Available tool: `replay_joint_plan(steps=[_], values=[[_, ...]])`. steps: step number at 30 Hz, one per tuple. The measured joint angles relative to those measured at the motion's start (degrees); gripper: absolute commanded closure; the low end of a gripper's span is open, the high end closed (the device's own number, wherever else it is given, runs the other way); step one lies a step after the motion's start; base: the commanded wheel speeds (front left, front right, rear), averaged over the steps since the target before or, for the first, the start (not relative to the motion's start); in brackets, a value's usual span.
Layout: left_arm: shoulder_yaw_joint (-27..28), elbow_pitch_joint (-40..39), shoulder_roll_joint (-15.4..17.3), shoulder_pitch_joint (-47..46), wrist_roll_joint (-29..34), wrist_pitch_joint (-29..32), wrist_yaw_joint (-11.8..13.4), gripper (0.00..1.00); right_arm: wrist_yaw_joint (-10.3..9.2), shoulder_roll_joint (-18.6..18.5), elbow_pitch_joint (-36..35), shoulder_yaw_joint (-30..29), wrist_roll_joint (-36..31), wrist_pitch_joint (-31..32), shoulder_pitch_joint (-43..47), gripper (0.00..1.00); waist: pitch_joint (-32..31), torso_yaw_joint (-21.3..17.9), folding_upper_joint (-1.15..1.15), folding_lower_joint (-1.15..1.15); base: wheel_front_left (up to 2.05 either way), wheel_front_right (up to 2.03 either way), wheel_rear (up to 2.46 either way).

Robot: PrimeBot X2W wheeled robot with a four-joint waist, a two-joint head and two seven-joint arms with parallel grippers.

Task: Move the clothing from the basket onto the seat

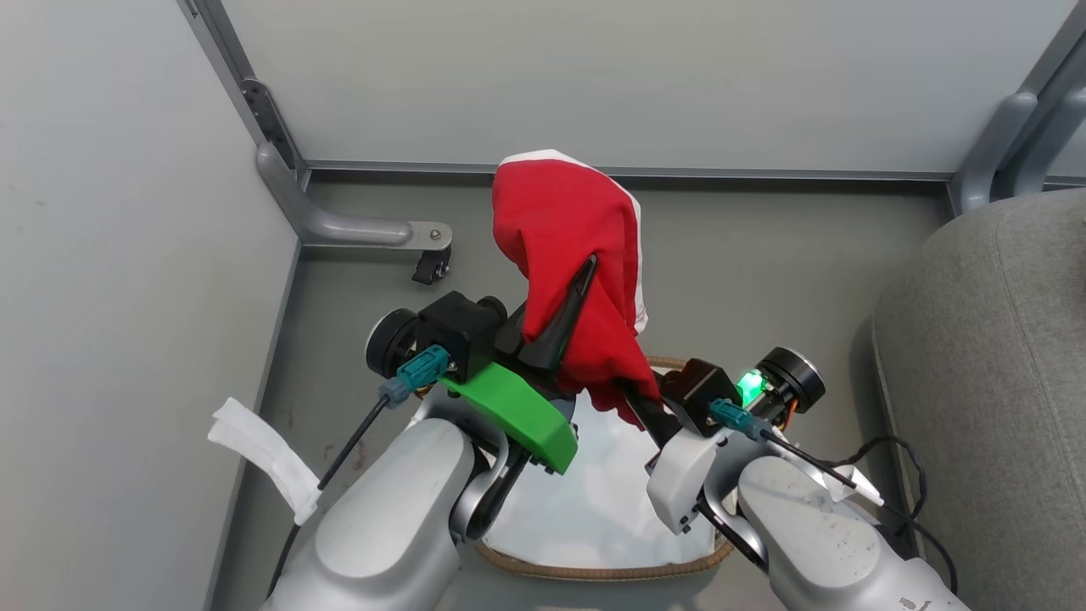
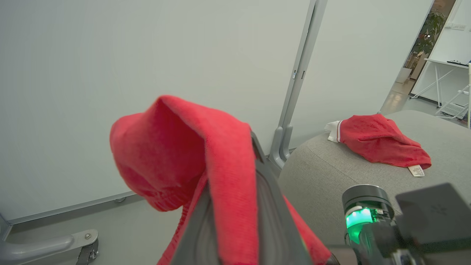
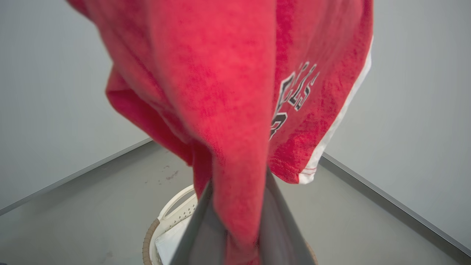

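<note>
Facing wall panels (image 1: pixel 594 76), open floor (image 1: pixel 764 255) ahead, seat (image 1: pixel 984 382) edge at right; holding red garment (image 1: pixel 560 221) over basket (image 1: pixel 594 573), left jaws and right jaws both clamped on it, forearms (image 1: pixel 390 518) angled inward.

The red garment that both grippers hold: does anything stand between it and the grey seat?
Nothing visible does. The garment hangs above the basket, clamped by the left gripper and the right gripper; bare floor lies between it and the seat. On the seat, farther back, lies another red garment.
</note>
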Motion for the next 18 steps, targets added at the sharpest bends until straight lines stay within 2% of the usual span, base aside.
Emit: replay_joint_plan(steps=[18], values=[[1.14,0.18,-0.19,-0.02,0.47,0.0,0.0,1.0,0.0,0.0,-0.59,0.25,1.86,0.0,-0.11,1.0,0.55,-1.13,0.0,0.0,0.0,0.0,0.0]])
